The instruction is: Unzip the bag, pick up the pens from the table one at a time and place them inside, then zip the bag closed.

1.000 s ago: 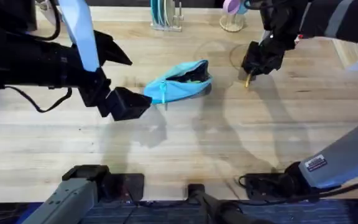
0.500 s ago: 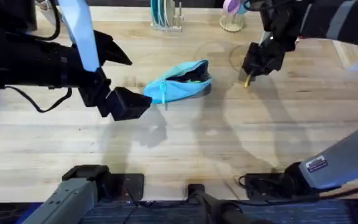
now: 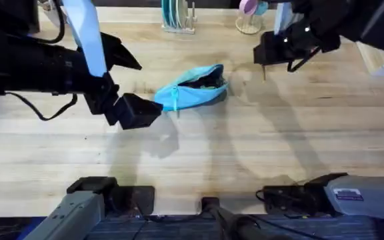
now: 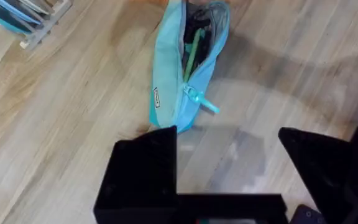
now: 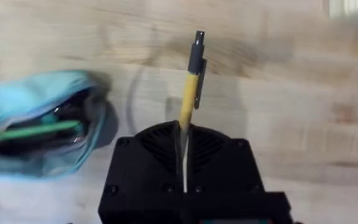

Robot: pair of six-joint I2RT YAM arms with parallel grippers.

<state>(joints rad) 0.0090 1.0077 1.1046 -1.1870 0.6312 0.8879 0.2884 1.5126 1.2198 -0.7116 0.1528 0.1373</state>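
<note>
our right hand (image 5: 184,146) grips the yellow pen (image 5: 190,87) above the worktop (image 3: 245,147); our left hand (image 4: 229,168) waits open beside the unzipped bag (image 3: 192,87).

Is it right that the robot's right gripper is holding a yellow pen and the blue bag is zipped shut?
Not quite. The right gripper does hold the yellow pen, but the blue bag is unzipped. The left wrist view shows it gaping open with a green pen inside.

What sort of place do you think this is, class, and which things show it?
Probably a robot workbench or lab: two arms work over a wooden plank table, a dish rack stands at its far edge, and a blue bag lies open.
</note>
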